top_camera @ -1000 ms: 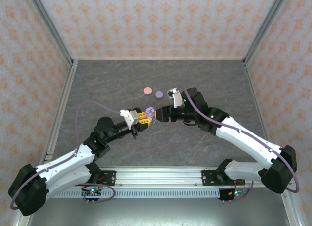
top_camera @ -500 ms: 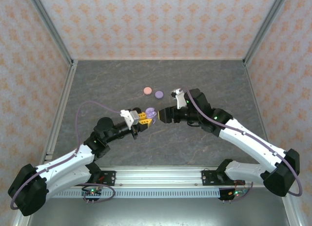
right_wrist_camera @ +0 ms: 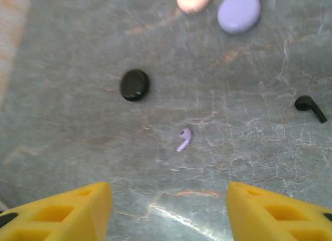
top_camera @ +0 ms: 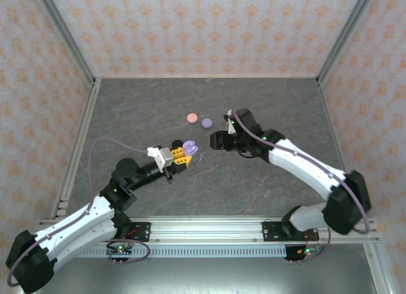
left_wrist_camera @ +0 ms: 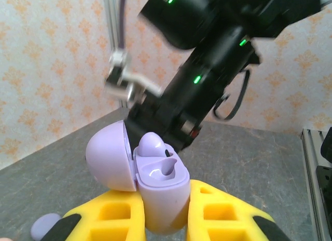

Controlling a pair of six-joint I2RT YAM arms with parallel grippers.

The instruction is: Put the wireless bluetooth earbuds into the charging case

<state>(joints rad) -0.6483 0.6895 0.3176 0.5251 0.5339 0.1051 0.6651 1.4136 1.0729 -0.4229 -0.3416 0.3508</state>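
a lilac charging case (left_wrist_camera: 162, 197) is gripped upright between the clenched yellow fingers (left_wrist_camera: 223, 220) of the left tool (top_camera: 182, 153) and is held above the grey stone-patterned surface (top_camera: 139, 110), near its middle. the lid (left_wrist_camera: 106, 158) is swung open to the left in the left wrist view. one seated earbud (left_wrist_camera: 154, 145), also lilac, is lodged in the body, and a glossy hollow is shown beside it. the right arm (left_wrist_camera: 207, 69) is seen blurred just behind the case.

the right tool (right_wrist_camera: 168, 194) is released: its yellow fingers are spread wide, nothing is caught between them, and it is angled towards the surface. a loose lilac earbud (right_wrist_camera: 183, 139) is left lying on the surface ahead of those fingers; in the top view it is seen just beside the held case. in the right wrist view a black earbud (right_wrist_camera: 310, 108) is seen well to its right, and a black puck (right_wrist_camera: 135, 84) is placed up and to its left. a pink puck (top_camera: 189, 118) and a lilac puck (top_camera: 207, 123) are set close together farther back.
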